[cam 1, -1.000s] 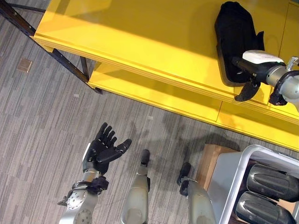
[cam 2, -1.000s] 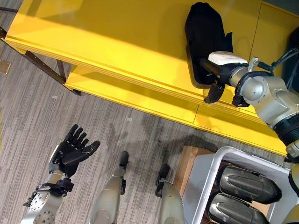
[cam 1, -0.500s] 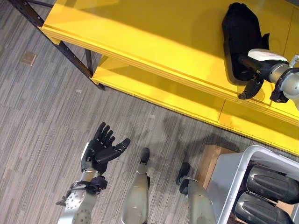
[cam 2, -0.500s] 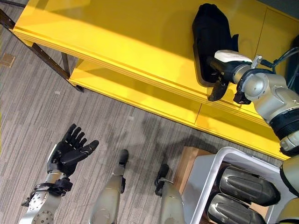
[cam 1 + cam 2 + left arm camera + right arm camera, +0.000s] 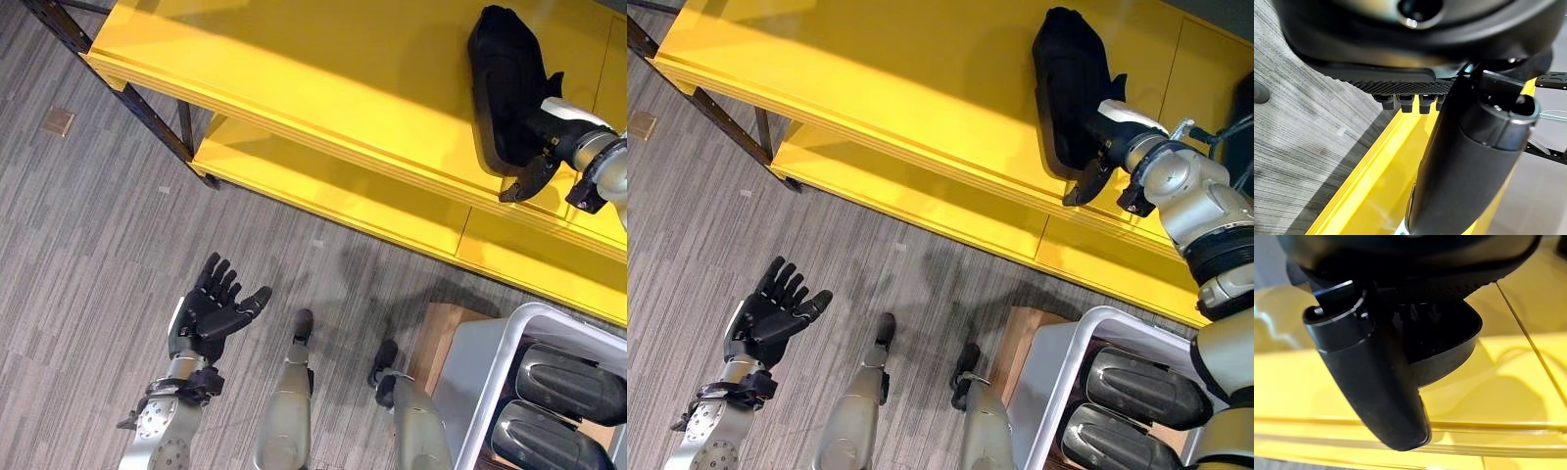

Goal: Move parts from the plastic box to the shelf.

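Note:
A black moulded part [image 5: 505, 78] lies on the top board of the yellow shelf [image 5: 294, 69], near its front edge at the right. My right hand [image 5: 563, 137] is at the part's near end, fingers straight against it, and the thumb [image 5: 1371, 377] hangs free over the shelf's edge. The part's rim [image 5: 1449, 342] shows just past the thumb. My left hand [image 5: 211, 313] hovers open, palm facing inward, over the floor at the lower left and holds nothing. The plastic box [image 5: 509, 352] at the lower right holds two dark grey parts [image 5: 573, 382].
A lower yellow board [image 5: 323, 191] juts out under the top one. Dark metal shelf legs [image 5: 147, 113] stand at the left. A brown wooden block [image 5: 441, 338] sits against the box's left side. Grey striped carpet covers the floor.
My right hand has moved only a little at the near end of the black part, which stays on the shelf. The left hand has hardly moved. The camera has shifted a little.

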